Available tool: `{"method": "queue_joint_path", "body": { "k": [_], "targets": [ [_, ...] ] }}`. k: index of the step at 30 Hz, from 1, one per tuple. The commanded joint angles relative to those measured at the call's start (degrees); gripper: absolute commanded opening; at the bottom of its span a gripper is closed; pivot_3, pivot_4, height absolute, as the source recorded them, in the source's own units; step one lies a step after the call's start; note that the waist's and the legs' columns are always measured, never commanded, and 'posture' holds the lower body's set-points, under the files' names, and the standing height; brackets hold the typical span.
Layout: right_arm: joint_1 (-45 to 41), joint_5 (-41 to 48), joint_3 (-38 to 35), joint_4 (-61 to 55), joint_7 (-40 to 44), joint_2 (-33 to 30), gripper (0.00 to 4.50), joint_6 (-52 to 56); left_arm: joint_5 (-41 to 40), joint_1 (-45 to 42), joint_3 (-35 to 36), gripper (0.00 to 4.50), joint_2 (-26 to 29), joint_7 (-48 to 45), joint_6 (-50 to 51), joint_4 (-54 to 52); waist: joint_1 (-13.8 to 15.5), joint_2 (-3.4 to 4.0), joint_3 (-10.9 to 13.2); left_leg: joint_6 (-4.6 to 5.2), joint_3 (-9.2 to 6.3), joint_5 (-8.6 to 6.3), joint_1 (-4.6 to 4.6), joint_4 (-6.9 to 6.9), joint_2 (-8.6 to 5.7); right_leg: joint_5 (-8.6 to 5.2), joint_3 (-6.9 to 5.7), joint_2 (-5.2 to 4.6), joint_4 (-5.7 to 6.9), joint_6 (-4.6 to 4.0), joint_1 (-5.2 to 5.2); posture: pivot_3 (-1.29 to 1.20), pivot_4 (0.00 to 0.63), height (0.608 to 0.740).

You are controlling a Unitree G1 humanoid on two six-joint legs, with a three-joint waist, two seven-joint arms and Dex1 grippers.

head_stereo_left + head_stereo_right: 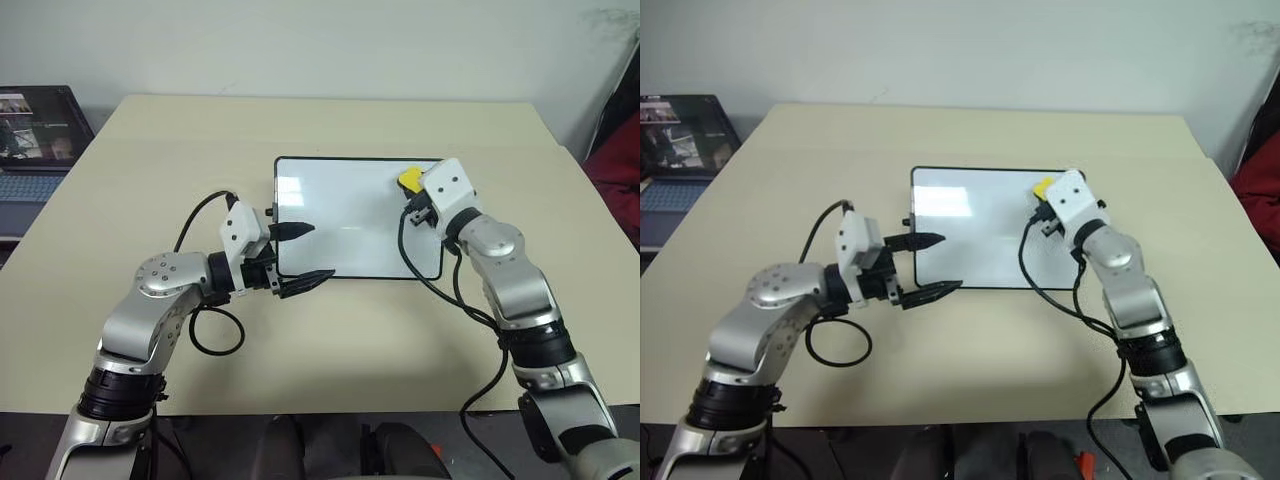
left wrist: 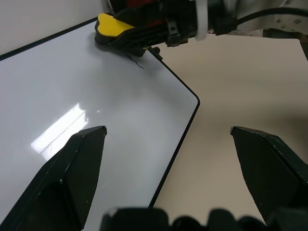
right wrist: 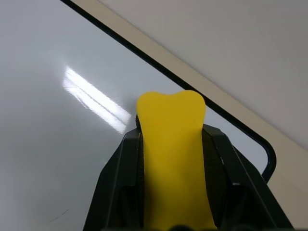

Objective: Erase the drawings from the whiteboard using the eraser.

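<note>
the whiteboard (image 1: 345, 225) lies flat in the middle of the tan table (image 1: 330, 125). it is the landmark here.

the right gripper (image 1: 412, 195) is over the far right corner of the whiteboard. its two black fingers are squeezed tight on the eraser (image 3: 172, 159), a yellow block that bulges out past the fingertips. in the left wrist view the eraser (image 2: 111, 26) is right down at the white surface near that corner, but it is hard to tell if it really touches.

one thin black squiggle (image 2: 134, 60) of the drawings sits on the whiteboard just beside the eraser. a faint little mark (image 3: 58, 216) also shows on the white surface in the right wrist view. the rest of the whiteboard looks clean and shiny, with a bright strip of light on it.

the left gripper (image 1: 302, 257) is at the near left corner of the whiteboard. its fingers are spread wide and hold nothing. one finger (image 2: 72, 168) is over the white surface and the other (image 2: 269, 163) is over the table, with the black edge of the whiteboard between them.

a laptop (image 1: 35, 135) is off the left side of the table, well apart from the whiteboard.
</note>
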Motion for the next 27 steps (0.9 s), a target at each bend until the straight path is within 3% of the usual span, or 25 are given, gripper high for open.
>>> {"method": "queue_joint_path", "body": {
  "k": [1,12,18,21,27],
  "targets": [
    [-1.34,-1.33,-0.54,3.38,-1.63,0.3,1.26,-4.09,-0.5,-0.82,0.35,4.5,0.28,-0.39,-0.09,-1.86,0.0,0.0,0.0,0.0,0.0,0.0,0.0,0.0,0.0,0.0,0.0,0.0,0.0,0.0,0.0,0.0,0.15,0.74],
    [9.72,-2.13,0.68,5.08,-1.78,1.72,1.25,-3.62,-0.73,-0.15,1.09,4.5,0.92,-0.34,0.45,-2.59,-0.04,-0.15,-0.14,0.01,-0.13,0.0,0.13,0.34,0.04,0.01,-0.08,-0.02,0.21,0.01,0.24,0.0,0.15,0.74],
    [14.16,-2.95,2.42,5.85,-1.38,2.15,1.25,-3.29,-0.59,-0.26,1.18,4.5,0.89,-0.48,0.34,-2.26,-0.29,-0.2,-0.15,0.03,-0.16,-0.02,1.53,0.26,0.06,-0.09,-0.04,-0.09,0.03,0.26,1.26,0.0,0.15,0.74],
    [14.6,-2.42,2.76,3.69,-0.64,2.39,1.25,-2.91,-0.54,-0.23,1.21,4.5,0.9,-0.56,0.27,-2.05,-0.3,-0.27,-0.2,0.05,-0.16,0.0,2.01,0.17,0.08,-0.09,0.05,-0.13,-0.02,0.26,1.72,0.0,0.15,0.74],
    [10.94,-0.75,1.87,-7.95,1.55,2.89,1.25,1.05,-0.3,-0.18,1.23,4.5,0.76,-0.61,0.11,-1.76,-0.41,-0.23,-0.15,0.12,-0.18,0.04,1.8,0.06,0.09,-0.06,0.18,-0.12,-0.01,0.27,1.58,0.0,0.15,0.74]
  ]
}}
